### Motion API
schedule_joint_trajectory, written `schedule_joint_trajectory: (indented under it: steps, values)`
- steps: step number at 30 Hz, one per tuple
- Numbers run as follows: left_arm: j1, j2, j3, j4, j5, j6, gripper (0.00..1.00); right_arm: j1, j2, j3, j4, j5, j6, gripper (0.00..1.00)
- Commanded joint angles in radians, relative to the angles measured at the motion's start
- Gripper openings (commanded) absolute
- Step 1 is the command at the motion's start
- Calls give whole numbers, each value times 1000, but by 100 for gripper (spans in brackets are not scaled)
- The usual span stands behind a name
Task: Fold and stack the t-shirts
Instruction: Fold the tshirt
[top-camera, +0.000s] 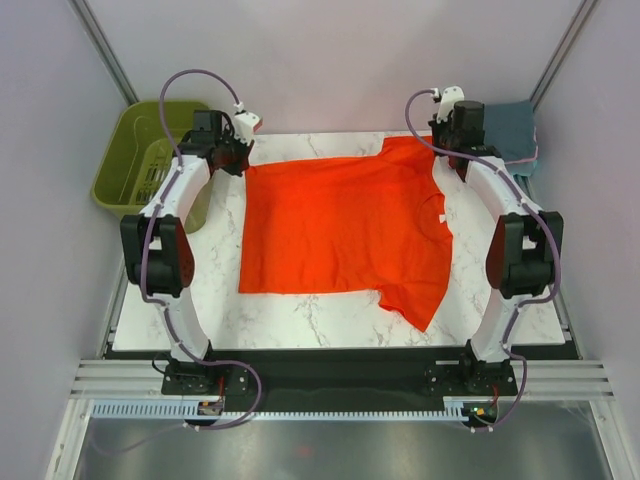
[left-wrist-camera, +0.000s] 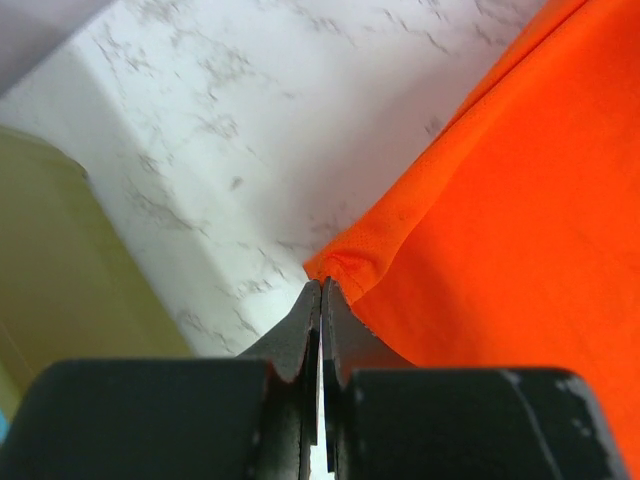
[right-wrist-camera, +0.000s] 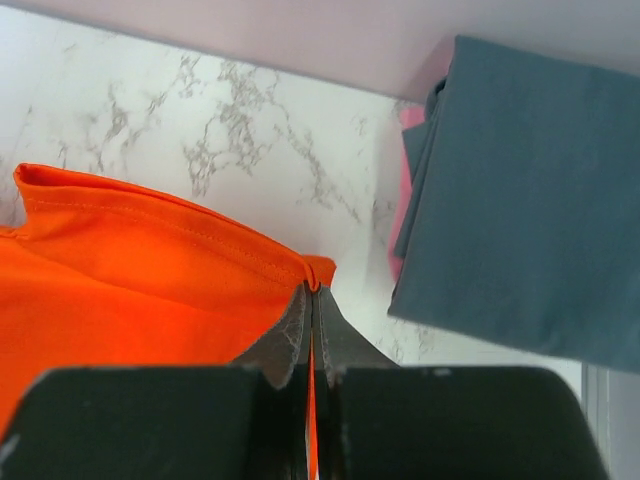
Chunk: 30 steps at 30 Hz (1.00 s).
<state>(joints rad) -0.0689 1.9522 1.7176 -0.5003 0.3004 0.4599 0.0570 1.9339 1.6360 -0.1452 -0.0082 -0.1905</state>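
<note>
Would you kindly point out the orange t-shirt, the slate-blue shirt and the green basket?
orange t-shirt (top-camera: 340, 235): top external view, middle of its body.
slate-blue shirt (right-wrist-camera: 530, 190): right wrist view, its folded top face.
green basket (top-camera: 124, 165): top external view, its left wall.

Basket (top-camera: 118, 185) blocks far left; folded shirts (top-camera: 510, 128) occupy far-right corner.

Right hand (right-wrist-camera: 312, 300) pinches orange shirt (right-wrist-camera: 130, 290) edge.

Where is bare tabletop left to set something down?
The table is bare along its near edge, in front of the orange shirt, and in a strip between that shirt and the left arm. The far right corner is crowded: folded shirts sit beside the right tool.
</note>
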Motion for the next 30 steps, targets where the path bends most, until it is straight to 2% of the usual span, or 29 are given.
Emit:
schedule_joint_trajectory:
  steps: [1,16,21,27,28,29,30]
  values:
    - [4,-96,-97,-33,43,-23,2,1,-88,-106,-31,-33,20,0]
    - [6,-236,-338,-37,26,-1,2,3,-346,-432,-97,-96,5,0]
    - [6,-246,-366,-37,26,-1,2,4,-397,-521,-108,-116,0,0]
    - [6,-216,-360,-37,26,-1,2,9,-405,-551,-149,-186,6,1]
    - [6,-208,-349,-37,25,-74,2,9,-403,-548,-163,-206,2,5]
    - [6,-205,-339,-64,-92,-88,46,9,-401,-536,-197,-225,-4,17]
    - [6,-203,-328,-101,-119,-107,51,9,-403,-529,-209,-226,-3,23]
